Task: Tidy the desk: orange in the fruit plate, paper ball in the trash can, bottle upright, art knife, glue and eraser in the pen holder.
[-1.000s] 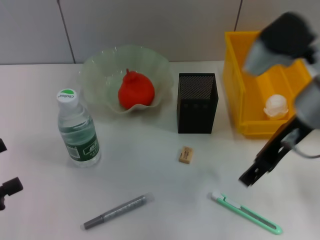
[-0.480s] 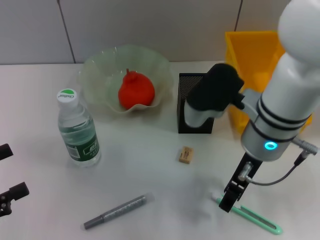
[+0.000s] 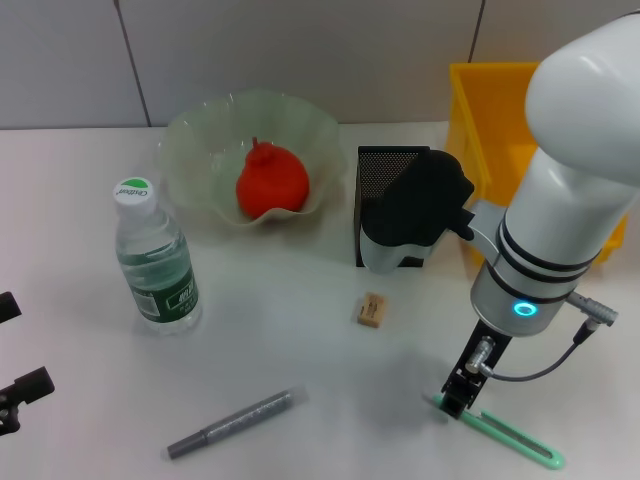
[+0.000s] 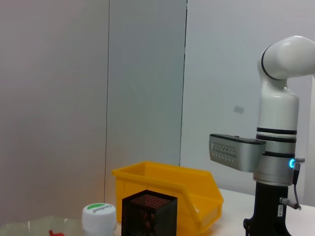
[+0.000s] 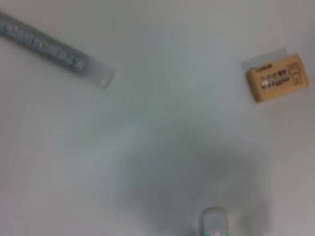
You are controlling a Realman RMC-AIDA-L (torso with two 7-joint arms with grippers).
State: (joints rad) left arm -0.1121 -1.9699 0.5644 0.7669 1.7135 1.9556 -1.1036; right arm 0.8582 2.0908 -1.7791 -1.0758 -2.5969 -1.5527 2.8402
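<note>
One gripper, the right gripper (image 3: 461, 393), is low over the white end of the green art knife (image 3: 500, 432) near the front right corner of the table (image 3: 300, 330), but I cannot tell if it is open or closed, while the left gripper (image 3: 20, 395) waits at the front left edge.

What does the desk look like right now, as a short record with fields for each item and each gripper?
orange: in fruit plate
bottle: upright
eraser: on desk, in front of pen holder
pen holder: upright
glue: lying on desk
art knife: lying on desk
right gripper: down at art knife's white end
left gripper: parked at desk's left edge
</note>
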